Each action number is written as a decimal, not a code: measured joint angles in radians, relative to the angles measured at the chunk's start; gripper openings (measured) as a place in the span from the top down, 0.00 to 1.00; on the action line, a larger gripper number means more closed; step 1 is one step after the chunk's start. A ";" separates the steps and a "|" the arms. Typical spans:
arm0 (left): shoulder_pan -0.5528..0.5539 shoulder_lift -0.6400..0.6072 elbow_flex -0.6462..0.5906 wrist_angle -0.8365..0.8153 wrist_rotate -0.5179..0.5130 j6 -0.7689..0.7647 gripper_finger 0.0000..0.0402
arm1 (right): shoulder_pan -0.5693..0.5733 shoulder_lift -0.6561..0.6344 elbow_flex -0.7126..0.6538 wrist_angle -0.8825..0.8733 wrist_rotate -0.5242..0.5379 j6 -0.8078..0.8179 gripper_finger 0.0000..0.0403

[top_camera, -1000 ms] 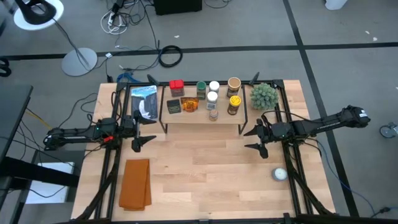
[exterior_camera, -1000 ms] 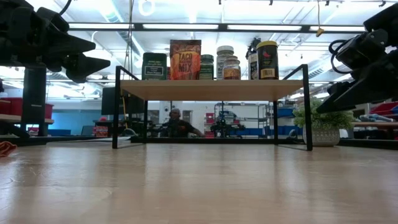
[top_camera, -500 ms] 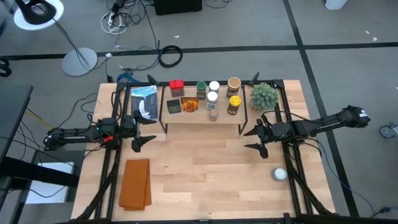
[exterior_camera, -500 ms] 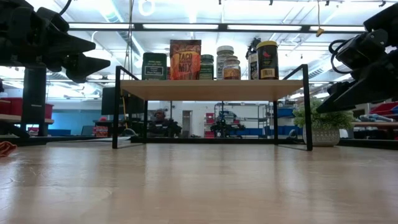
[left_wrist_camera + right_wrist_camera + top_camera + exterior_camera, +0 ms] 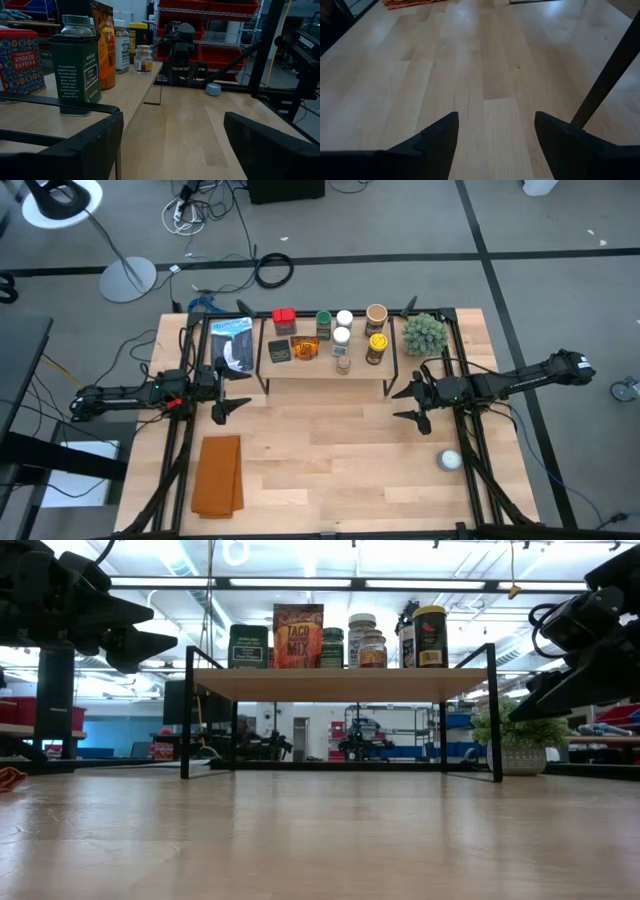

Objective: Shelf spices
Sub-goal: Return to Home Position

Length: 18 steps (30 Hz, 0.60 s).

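The shelf point(image 5: 325, 370), a light-wood board on black legs, stands at the table's far middle. The spices stand on its top: a red tin point(image 5: 284, 319), a dark box point(image 5: 279, 350), an orange packet point(image 5: 305, 348), and jars with green point(image 5: 324, 320), white point(image 5: 344, 318), tan point(image 5: 376, 313) and yellow point(image 5: 376, 342) lids. In the low view they line the shelf board point(image 5: 340, 685). My left gripper point(image 5: 240, 390) hovers open off the shelf's left end. My right gripper point(image 5: 398, 404) hovers open off its right end, tipped slightly down at bare table. Neither holds anything.
A green spiky plant ball point(image 5: 423, 333) sits right of the shelf. A white round object point(image 5: 450, 460) lies near the right arm. An orange cloth point(image 5: 218, 475) lies at the near left, and a blue-white packet point(image 5: 233, 343) left of the shelf. Bare wood point(image 5: 330, 450) fills the near middle.
Both arms and the spices have kept still. A person seen in the room beyond, under the shelf in the low view, has moved off to the left and out of sight.
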 joint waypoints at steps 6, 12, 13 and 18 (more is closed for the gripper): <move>0.000 0.000 0.000 0.000 0.000 0.000 0.13 | 0.000 0.000 0.000 0.000 0.000 0.000 0.35; 0.000 0.000 0.000 0.000 0.000 0.000 0.13 | 0.000 0.000 0.000 0.000 0.000 0.000 0.35; 0.000 0.000 0.000 0.000 0.000 0.000 0.13 | 0.000 0.000 0.000 0.000 0.000 0.000 0.35; 0.000 0.000 0.000 0.000 0.000 0.000 0.13 | 0.000 0.000 0.000 0.000 0.000 0.000 0.34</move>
